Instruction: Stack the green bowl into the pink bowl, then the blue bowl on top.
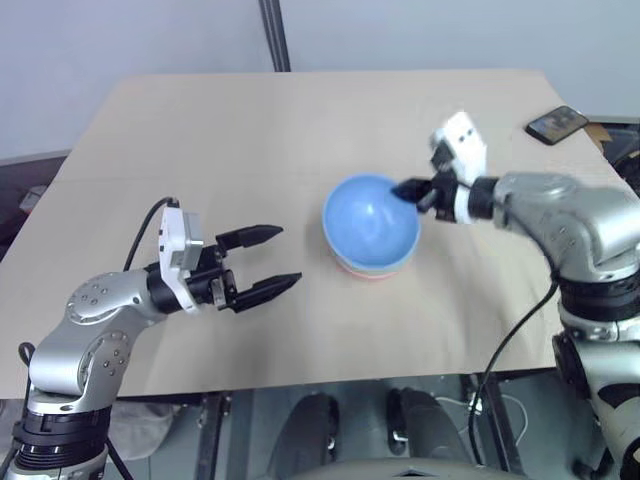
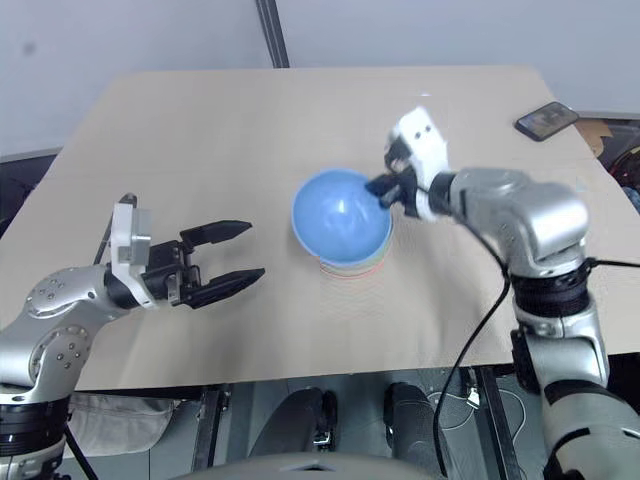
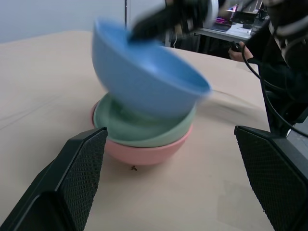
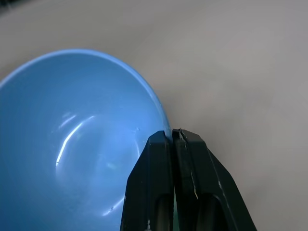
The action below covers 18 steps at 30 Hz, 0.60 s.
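Black fingers of left gripper point(image 1: 268, 261) spread wide, empty, parked over bare tabletop point(image 1: 200, 130) well left of the stack; aimed level toward the bowls, not engaged.

Centre of table: pink bowl point(image 3: 144, 153) seated flat on the surface, green bowl point(image 3: 139, 129) nested inside it, rims roughly concentric. First stacking step judged complete.

Directly above: blue bowl point(image 1: 368, 222) held tilted over the green bowl, rim raised on the gripped side, opposite rim dipping lowest. Left wrist view suggests underside hovering just over or resting in the green bowl; contact not confirmable. Not yet seated level.

Right of stack: right gripper point(image 4: 172, 135) pressed together on the blue bowl's rim, one finger inside the wall, one outside, pinching at the edge nearest the right arm. Bowl hangs leftward from the fingertips.

Governing relation: blue bowl's centre appears slightly offset from the nest below, and its axis leans away from vertical. Next move judged to need levelling and a short descent before release. Risk: release while tilted may leave the bowl canted or skidding off the green rim. Right arm alone positioned to finish.

Far right corner: phone point(image 1: 556, 123), clear of work.
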Available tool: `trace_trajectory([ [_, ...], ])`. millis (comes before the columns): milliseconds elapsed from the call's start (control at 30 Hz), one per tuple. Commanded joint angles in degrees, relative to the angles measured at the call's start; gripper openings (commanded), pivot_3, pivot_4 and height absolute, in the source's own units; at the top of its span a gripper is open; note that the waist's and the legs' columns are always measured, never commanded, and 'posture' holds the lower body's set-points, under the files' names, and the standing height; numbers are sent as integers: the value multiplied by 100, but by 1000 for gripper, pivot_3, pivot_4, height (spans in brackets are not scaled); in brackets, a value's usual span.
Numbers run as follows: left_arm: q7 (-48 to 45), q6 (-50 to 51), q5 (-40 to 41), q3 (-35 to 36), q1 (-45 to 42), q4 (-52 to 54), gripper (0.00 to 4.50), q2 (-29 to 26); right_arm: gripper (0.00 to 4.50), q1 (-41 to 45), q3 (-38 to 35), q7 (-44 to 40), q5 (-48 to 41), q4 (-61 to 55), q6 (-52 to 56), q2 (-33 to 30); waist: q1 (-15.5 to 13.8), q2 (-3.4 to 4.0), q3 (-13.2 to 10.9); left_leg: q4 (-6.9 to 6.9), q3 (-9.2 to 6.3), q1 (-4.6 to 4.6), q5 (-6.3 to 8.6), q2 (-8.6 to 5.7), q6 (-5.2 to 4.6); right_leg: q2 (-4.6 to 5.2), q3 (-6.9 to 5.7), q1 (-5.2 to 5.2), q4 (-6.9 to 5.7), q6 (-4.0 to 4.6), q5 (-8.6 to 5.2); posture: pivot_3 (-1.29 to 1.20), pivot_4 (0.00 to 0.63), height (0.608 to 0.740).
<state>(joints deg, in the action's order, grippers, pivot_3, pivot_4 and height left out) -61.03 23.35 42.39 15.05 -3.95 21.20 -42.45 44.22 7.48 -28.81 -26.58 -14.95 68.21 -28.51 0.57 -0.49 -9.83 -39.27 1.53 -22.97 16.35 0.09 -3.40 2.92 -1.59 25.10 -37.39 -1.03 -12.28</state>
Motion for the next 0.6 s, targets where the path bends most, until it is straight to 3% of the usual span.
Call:
trace_trajectory([
  [33,17,-122,-3,84,-11,116,4500,1,22,-24,91,42,402,-1,-548,-246,6,0,0,0,2,1,0,0,0,0,1,0,-1,0,0,0,150,740],
  [67,-7,-139,-14,105,-14,101,4500,-14,22,-33,122,-36,474,26,-672,-366,7,0,0,0,2,1,-2,0,4,-1,1,1,0,0,0,0,150,740],
  [100,-28,-152,-23,117,-19,87,4500,-26,739,-40,137,-122,504,35,-757,-467,4,0,0,0,2,2,-3,0,4,-3,1,0,-1,0,0,0,150,740],
  [300,40,-276,-159,112,-24,75,4500,4,3505,-110,-192,-314,455,-161,-965,-702,21,-1,0,0,2,4,-1,2,2,-10,2,0,0,-1,-1,0,150,740],
  [367,157,-372,-291,102,-22,80,4500,57,4330,-204,-676,-518,83,-326,-1258,-560,10,-1,0,1,1,4,-1,3,3,-12,2,0,-1,-1,-1,0,150,740],
  [600,447,-215,-223,80,-45,235,4500,153,4428,-1560,-1872,-1583,-302,-610,-2684,-1143,-116,-6,2,1,-11,8,2,3,-3,-10,-12,-28,37,-3,0,0,150,740],
])
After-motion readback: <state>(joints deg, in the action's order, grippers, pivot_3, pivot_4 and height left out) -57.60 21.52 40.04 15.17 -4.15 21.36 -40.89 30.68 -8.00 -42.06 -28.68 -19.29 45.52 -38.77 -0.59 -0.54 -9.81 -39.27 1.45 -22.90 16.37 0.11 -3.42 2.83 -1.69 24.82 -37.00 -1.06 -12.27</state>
